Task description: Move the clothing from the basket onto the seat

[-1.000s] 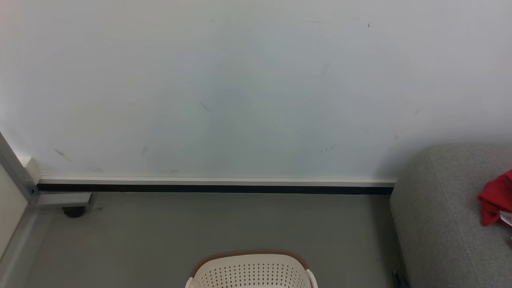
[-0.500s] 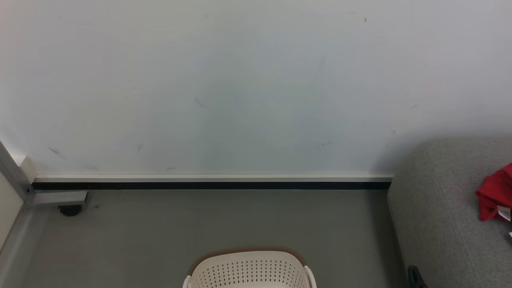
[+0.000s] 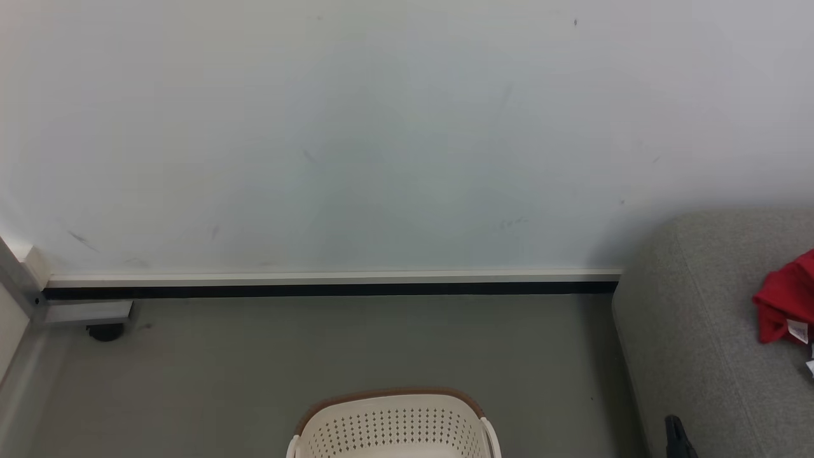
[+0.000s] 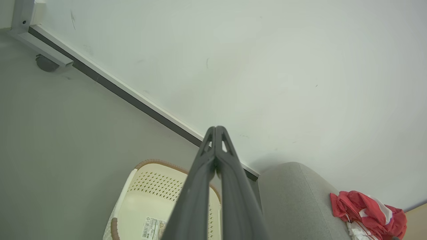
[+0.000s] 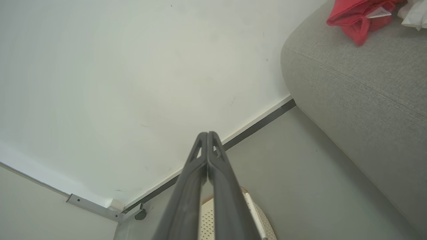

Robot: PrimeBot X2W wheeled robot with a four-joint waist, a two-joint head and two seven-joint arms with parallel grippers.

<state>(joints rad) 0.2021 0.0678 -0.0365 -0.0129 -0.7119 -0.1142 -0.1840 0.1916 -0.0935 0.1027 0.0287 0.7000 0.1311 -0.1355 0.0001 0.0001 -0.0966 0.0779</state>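
Observation:
The cream basket (image 3: pixel 394 423) with its brown rim stands on the floor at the bottom centre of the head view. In the left wrist view the basket (image 4: pixel 150 196) shows a bare inner floor with a barcode sticker. The grey seat (image 3: pixel 699 331) is at the right, with the red clothing (image 3: pixel 785 299) lying on it. The clothing (image 4: pixel 363 208) has white panels, and a little white cloth (image 5: pixel 412 13) lies beside it. My left gripper (image 4: pixel 217 128) is shut and empty, up above the basket. My right gripper (image 5: pixel 207 134) is shut and empty, its dark tip (image 3: pixel 677 437) beside the seat's front.
A white wall (image 3: pixel 381 140) with a dark baseboard (image 3: pixel 318 290) runs behind the basket. A grey metal frame with a black caster (image 3: pixel 105 331) sits in the left corner. Grey floor (image 3: pixel 254 356) lies open between the wall, the basket and the seat.
The whole head picture has shifted a little up and left, so the camera moved. The dark fingertip at the lower right has risen further into view and moved rightward.

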